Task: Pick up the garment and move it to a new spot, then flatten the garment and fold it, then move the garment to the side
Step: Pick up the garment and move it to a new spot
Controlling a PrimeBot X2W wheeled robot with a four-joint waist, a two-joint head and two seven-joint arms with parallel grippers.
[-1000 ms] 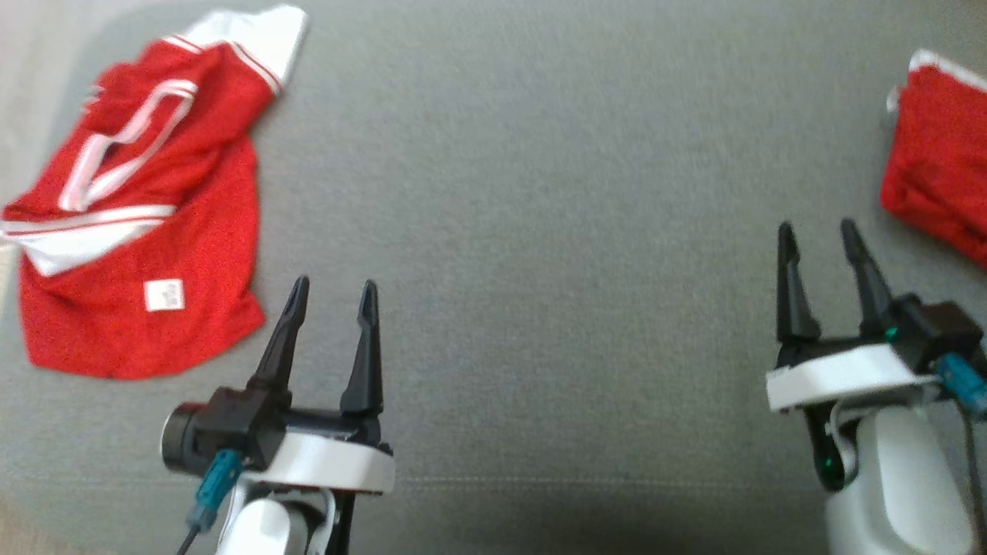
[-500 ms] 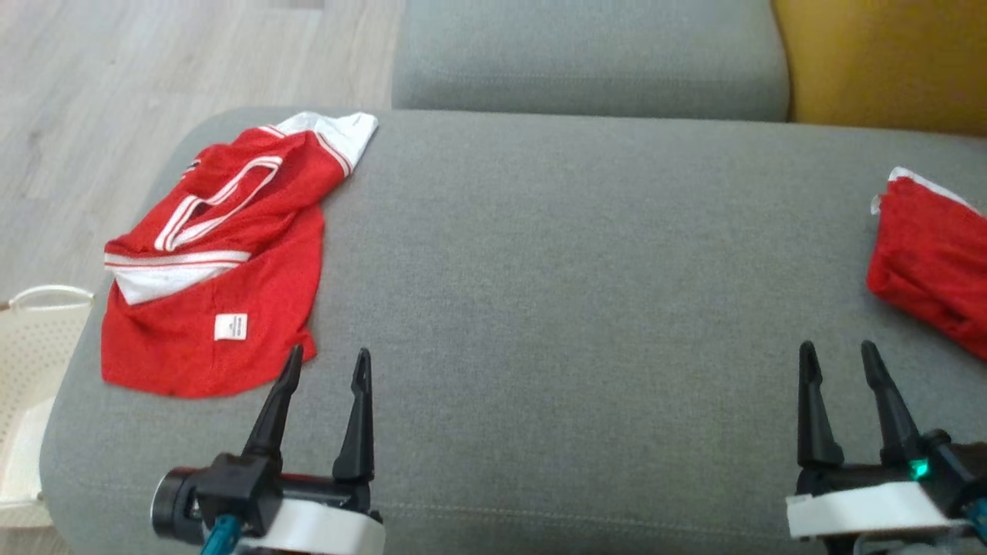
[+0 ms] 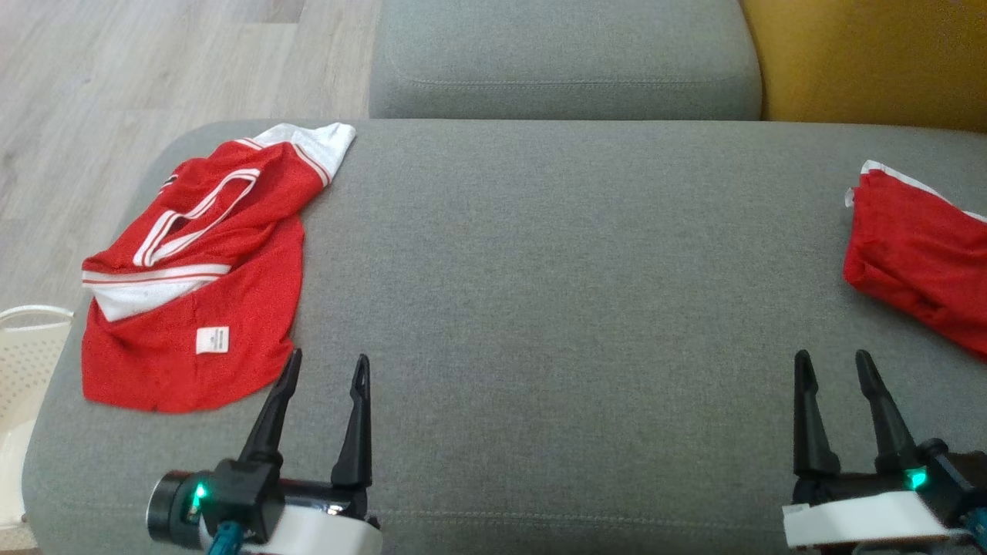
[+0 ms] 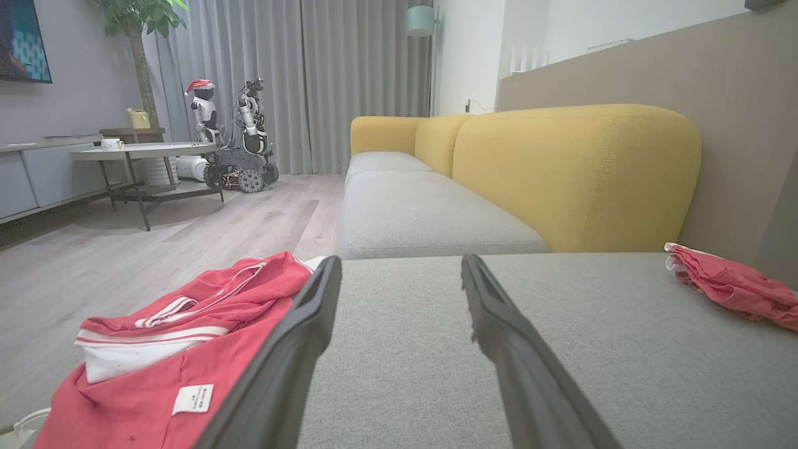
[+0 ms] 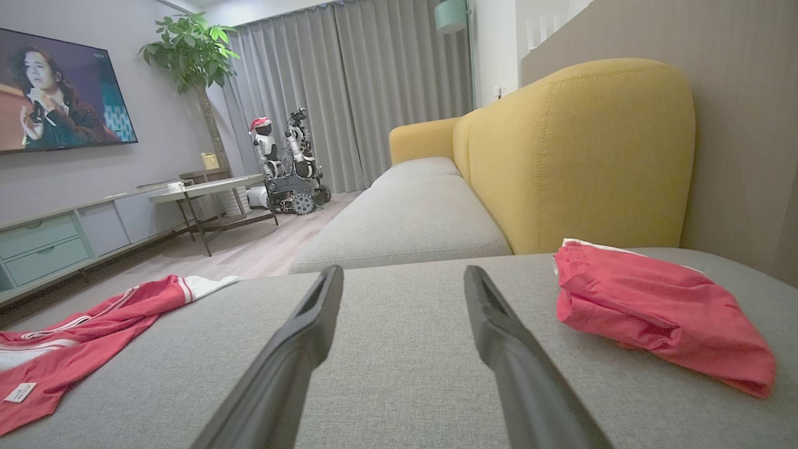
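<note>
Red jersey (image 3: 247,308) at left end of grey seat cushion (image 3: 540,270). Left gripper (image 3: 327,358) and right gripper (image 3: 833,355) over its near edge, both released.

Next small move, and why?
Likely ease the left gripper forward and left onto the jersey's near hem: the gripper is open and empty, just short of the jersey, which lies crumpled at the left end of the sofa.
</note>
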